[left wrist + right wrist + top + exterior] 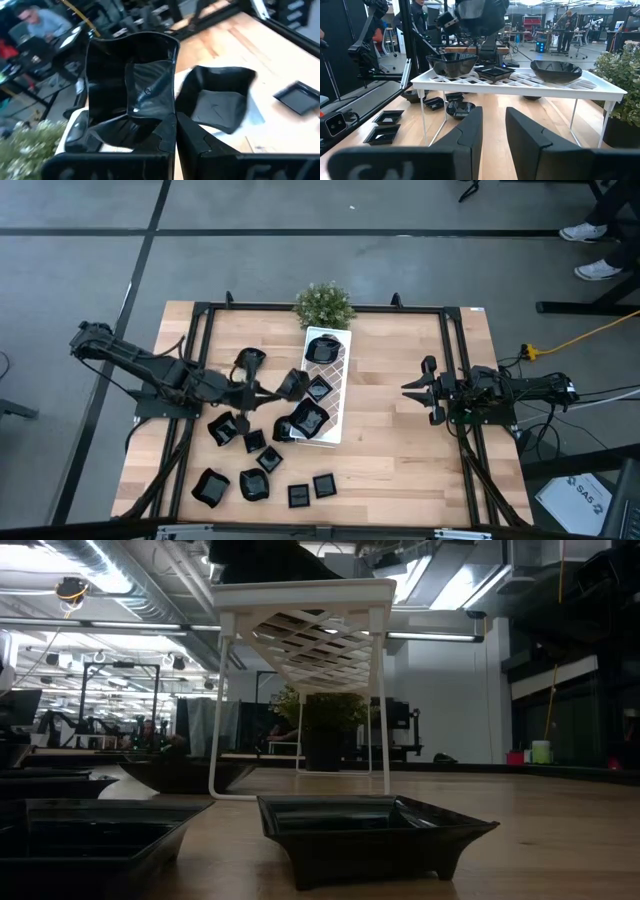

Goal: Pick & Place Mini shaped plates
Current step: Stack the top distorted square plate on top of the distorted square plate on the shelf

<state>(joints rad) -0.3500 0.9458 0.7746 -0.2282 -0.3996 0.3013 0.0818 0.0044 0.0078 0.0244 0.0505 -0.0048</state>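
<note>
Left gripper is clamped on the rim of a glossy black dish, tall-sided and tipped up toward the camera. Just beside it sits a second black dish with wavy walls, on a white surface. Farther off, a flat square dish lies on the wooden table. Green plant at the edge, a seated person beyond the table.

We see a grey concrete floor crossed by dark lines, a yellow cable beyond the table's right edge, ceiling ducts and strip lights, workbenches, a seated person behind.
</note>
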